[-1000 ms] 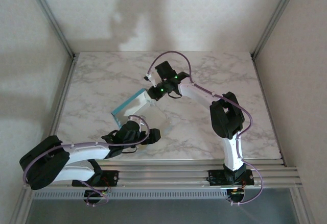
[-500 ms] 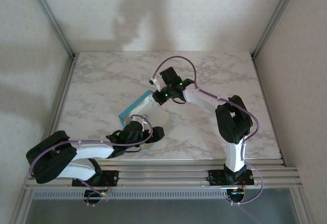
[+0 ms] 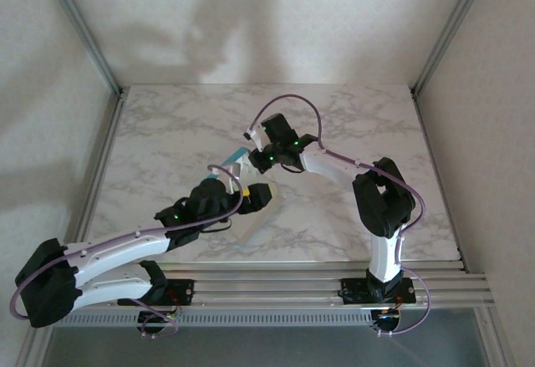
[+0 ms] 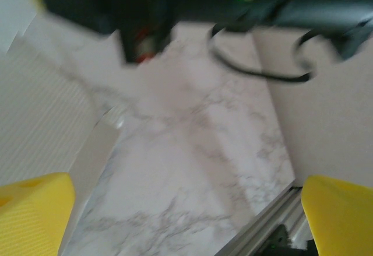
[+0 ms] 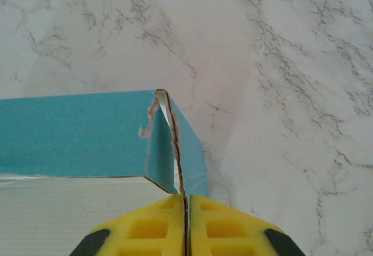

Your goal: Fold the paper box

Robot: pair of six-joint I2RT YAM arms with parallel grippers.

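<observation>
On a marbled surface between pale walls, we see the right pincer clenched on the raised turquoise edge of the box, which sits near the middle. We judge this steadies it so the left pincer, spread wide just beside it, can press a fold.

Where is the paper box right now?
In the top view the paper box is near the middle of the table, toward its near edge; the right gripper pinches its turquoise flap edge.
</observation>
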